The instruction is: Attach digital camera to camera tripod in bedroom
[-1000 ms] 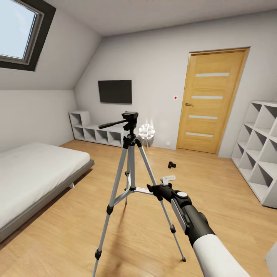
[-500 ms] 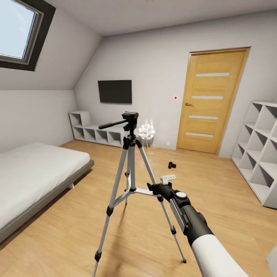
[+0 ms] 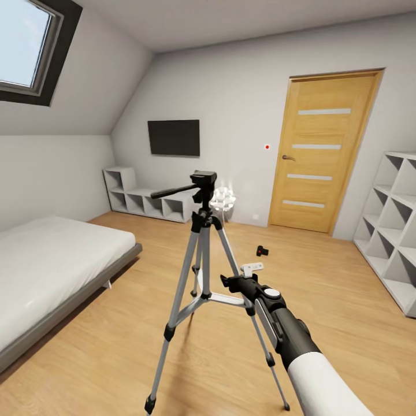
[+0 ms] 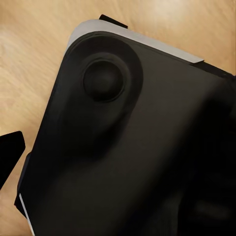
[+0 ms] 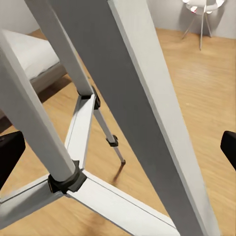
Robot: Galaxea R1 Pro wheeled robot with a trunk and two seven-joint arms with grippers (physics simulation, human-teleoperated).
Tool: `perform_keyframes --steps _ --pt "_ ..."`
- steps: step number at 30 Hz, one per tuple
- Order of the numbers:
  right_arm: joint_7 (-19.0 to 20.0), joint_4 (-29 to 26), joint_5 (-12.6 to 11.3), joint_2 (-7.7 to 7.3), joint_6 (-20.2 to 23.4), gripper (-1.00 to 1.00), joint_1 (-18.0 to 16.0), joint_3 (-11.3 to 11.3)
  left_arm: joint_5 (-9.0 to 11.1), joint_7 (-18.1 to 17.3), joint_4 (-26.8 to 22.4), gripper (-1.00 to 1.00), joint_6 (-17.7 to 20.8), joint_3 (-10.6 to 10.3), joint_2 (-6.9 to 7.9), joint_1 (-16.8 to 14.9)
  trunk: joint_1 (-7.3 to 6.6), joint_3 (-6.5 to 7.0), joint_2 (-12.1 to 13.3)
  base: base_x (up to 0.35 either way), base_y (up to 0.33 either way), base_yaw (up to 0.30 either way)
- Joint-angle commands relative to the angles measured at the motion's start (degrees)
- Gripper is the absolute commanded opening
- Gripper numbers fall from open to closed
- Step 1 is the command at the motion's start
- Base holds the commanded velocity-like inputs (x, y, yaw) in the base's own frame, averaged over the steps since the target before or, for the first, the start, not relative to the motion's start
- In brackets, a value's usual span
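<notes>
The camera tripod (image 3: 202, 242) stands on the wood floor in mid-room, silver legs spread, its black head and pan handle on top. My right gripper (image 3: 229, 281) is open at its right leg, just above the spreader brace. In the right wrist view the leg (image 5: 147, 123) runs close between the two wide-apart fingertips (image 5: 10, 152) of the gripper (image 5: 118, 150). The digital camera (image 3: 263, 251) lies on the floor beyond the tripod, small and black with a red spot. My left gripper (image 4: 118, 152) faces a dark robot panel, with one fingertip (image 4: 10, 150) at the frame's edge.
A grey low bed (image 3: 52, 260) lies on the left. White cube shelves (image 3: 398, 231) line the right wall and low ones (image 3: 144, 199) the back. A wooden door (image 3: 323, 156) and a white floor lamp (image 3: 222, 199) are behind the tripod.
The whole picture has shifted a little to the right and the tripod looks slightly nearer, so the camera has moved. My right gripper stays open at the tripod's leg.
</notes>
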Motion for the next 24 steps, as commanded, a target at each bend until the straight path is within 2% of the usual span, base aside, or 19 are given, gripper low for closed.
perform_keyframes --steps 1,9,15,18,24 --pt "0.2 -0.08 -0.08 0.03 0.34 1.0 -0.02 -0.02 0.02 0.0 -0.06 1.0 -0.08 0.44 -0.03 0.01 0.01 -0.05 -0.03 0.026 0.016 0.0" --pt "0.25 0.51 -0.03 0.06 0.34 1.0 -0.02 0.02 0.07 0.04 -0.06 1.0 -0.08 0.44 -0.03 0.01 0.01 -0.05 -0.03 0.01 0.006 0.0" --pt "-0.21 1.08 1.91 -0.04 0.11 1.0 -0.02 -0.05 0.08 0.04 -0.06 1.0 -0.08 0.44 -0.03 0.01 0.01 -0.05 -0.03 0.0 0.0 0.0" --pt "-0.34 1.12 2.07 -0.07 -0.03 1.0 -0.02 -0.06 0.08 0.03 -0.06 1.0 -0.08 0.44 -0.03 0.01 0.01 -0.05 -0.03 0.009 0.0 0.0" --pt "-1.93 1.23 2.17 -0.03 -1.31 1.0 -0.02 -0.08 0.02 -0.03 -0.06 1.0 -0.08 0.44 -0.03 0.01 0.01 -0.05 -0.03 0.149 0.0 0.0"
